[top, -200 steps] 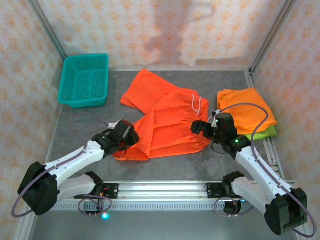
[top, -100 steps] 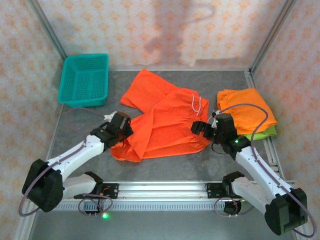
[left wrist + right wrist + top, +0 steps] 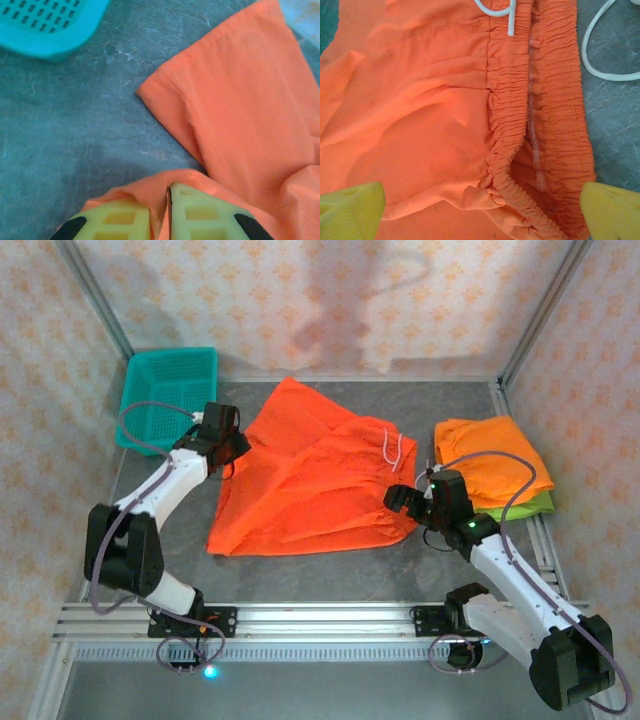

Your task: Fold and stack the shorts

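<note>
Top external view: at the far-left corner of the spread orange shorts (image 3: 310, 490), the left gripper (image 3: 225, 445) pinches nearly shut on their fabric, likely to draw the leg flat for folding, the right gripper (image 3: 405, 498) straddles their waistband wide open and empty, and right of them lies the folded stack (image 3: 495, 470).

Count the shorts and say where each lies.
3: spread orange shorts mid-table; folded orange shorts at right, atop lime green shorts. Others may hide between.
</note>
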Controlling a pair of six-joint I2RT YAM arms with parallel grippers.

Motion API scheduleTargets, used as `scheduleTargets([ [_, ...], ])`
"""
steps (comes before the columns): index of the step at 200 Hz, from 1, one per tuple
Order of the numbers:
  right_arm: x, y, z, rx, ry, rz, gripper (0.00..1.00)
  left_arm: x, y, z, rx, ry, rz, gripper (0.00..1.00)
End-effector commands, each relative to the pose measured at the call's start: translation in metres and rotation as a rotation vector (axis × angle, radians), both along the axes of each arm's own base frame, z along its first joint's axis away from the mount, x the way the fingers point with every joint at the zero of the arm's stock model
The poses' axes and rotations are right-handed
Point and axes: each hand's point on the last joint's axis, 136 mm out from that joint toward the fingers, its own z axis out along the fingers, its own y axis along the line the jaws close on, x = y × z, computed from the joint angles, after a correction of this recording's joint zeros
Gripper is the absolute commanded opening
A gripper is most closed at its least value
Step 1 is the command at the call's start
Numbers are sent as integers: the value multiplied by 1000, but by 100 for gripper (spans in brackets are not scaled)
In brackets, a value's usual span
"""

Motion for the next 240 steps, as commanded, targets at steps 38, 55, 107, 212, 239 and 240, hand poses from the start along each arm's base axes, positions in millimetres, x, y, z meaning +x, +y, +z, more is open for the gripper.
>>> scheduleTargets([
  [38,2,-8,15,-12,-52,-32,100,-2,-13,95,-59,-183,-112,66],
  [55,11,-6,22,-7,-67,-38,100,-25,-20,113,-104,-219,-150,79],
  [107,85,2,38,-17,-17,-63,100,-100,-31,56,-264,-152,-155,94],
  [212,222,33,-48,101,277,-88,100,-142,-31,-57,-362,-15,-56,94],
  [239,239,12,-70,32,316,-146,100,-145,-28,-57,-347,-10,-52,94],
  [240,240,11,-71,27,317,-149,100,-145,-28,-57,-346,-11,-52,94],
])
